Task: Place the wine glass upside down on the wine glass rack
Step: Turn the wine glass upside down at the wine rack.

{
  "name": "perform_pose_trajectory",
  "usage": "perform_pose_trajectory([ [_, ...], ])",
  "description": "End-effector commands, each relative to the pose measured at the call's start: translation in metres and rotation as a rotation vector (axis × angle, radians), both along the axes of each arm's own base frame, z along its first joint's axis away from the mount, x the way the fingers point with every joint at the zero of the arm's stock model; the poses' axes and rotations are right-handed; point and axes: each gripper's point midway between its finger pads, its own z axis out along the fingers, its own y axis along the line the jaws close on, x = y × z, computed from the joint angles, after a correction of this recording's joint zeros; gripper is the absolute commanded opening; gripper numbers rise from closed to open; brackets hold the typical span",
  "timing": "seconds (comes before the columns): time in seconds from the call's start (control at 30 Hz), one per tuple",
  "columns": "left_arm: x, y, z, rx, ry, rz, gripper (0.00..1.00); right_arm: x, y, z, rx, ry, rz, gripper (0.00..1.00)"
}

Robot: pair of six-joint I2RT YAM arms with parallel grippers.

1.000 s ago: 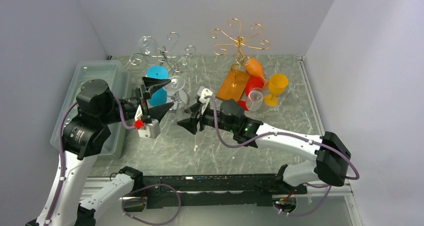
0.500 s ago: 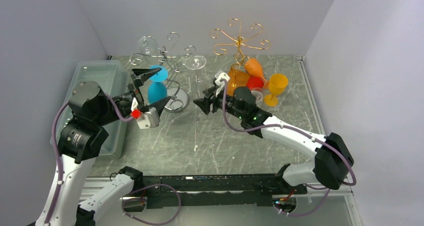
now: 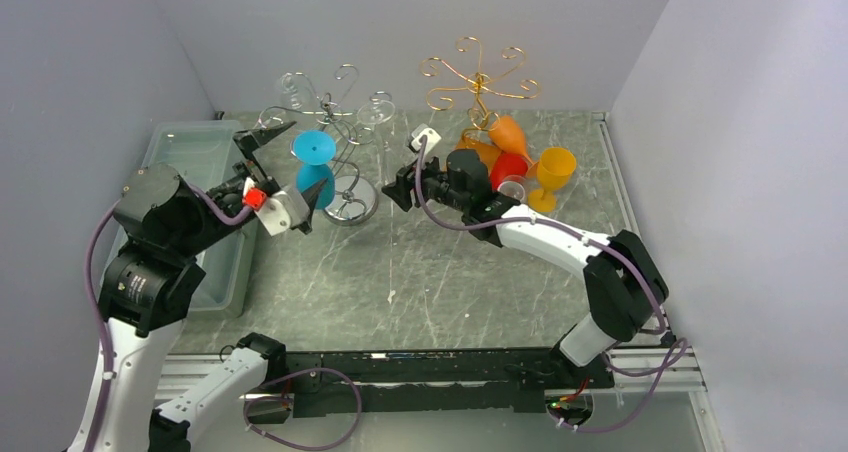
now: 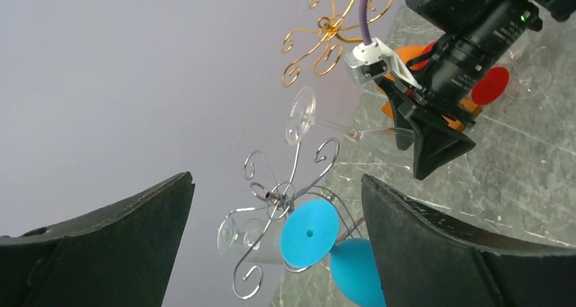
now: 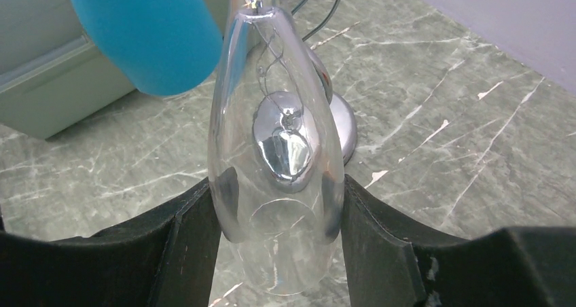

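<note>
Bin (image 3: 195,142) far left on the worktop (image 3: 450,282). Left tool (image 3: 305,157) is released, jaws spread wide, nothing between them; it hangs beside the blue glass (image 3: 313,148). The blue glass hangs bowl-down on the silver rack (image 3: 352,204), foot up in a hook. A second clear glass hangs at the rack's back left.

The wine glass (image 5: 275,151) is off the worktop, clamped by its bowl in the right tool (image 3: 397,185). It's held roughly upside down, stem and foot pointing up by the rack's right-hand hooks. The foot is close to the wire; can't tell if it touches.

Further right are the gold rack (image 3: 478,77) and a cluster of orange, red and clear glasses. A yellow glass (image 3: 553,169) stands upright at the end.
</note>
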Motion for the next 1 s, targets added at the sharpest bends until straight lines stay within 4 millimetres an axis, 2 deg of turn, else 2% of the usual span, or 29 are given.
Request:
perform_pose_trajectory([
  [0.0, 0.002, 0.012, 0.026, -0.112, 0.031, 0.084, 0.99, 0.015, 0.012, 0.039, 0.062, -0.098, 0.034, 0.43],
  [0.2, 0.001, 0.019, 0.031, -0.131, 0.041, 0.119, 1.0, 0.031, 0.021, 0.03, 0.046, -0.082, 0.051, 0.42],
  [0.4, 0.001, 0.021, 0.033, -0.149, 0.041, 0.135, 0.99, 0.038, 0.031, 0.018, 0.028, -0.062, 0.078, 0.41],
  [0.6, 0.01, 0.025, 0.03, -0.151, 0.046, 0.173, 1.0, 0.035, 0.039, 0.018, 0.033, -0.061, 0.113, 0.41],
  [0.97, 0.03, 0.03, 0.02, -0.141, 0.095, 0.243, 0.99, 0.02, 0.05, 0.013, -0.058, -0.113, 0.181, 0.4],
])
